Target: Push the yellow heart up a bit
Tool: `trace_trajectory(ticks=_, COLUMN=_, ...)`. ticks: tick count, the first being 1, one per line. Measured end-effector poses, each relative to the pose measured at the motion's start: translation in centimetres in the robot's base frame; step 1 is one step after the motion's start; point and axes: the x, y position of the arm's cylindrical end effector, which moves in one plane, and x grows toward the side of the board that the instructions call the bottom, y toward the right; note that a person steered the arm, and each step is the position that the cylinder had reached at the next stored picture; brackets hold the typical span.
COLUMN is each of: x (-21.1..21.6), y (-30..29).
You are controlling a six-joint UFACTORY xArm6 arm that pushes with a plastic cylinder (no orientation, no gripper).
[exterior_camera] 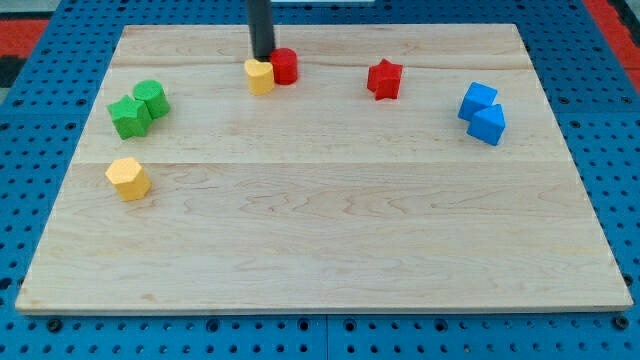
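Top edge: the tip (262,58) stands just above the yellow heart (260,76), with the red round block (285,66) touching the heart on the view's right.
Right of that pair: open board as far as the red star (384,79).
Right side: two blue blocks (478,100) (488,124) sit touching each other.
Left side: the green star (129,116) and green round block (152,98) touch, with the yellow hexagon (128,178) below them, apart.
Centre and bottom: the wooden board (330,240) lies bare across its whole width.
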Motion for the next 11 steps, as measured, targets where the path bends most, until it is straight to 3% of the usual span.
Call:
trace_trajectory(ticks=2, x=5.5, y=4.6)
trace_trajectory(ticks=4, x=7.1, y=-4.9)
trace_trajectory(ticks=5, x=5.5, y=-5.9)
trace_trajectory(ticks=7, x=5.0, y=2.5)
trace_trajectory(ticks=9, x=3.5, y=2.5)
trace_trajectory(ticks=11, x=-0.6, y=2.5)
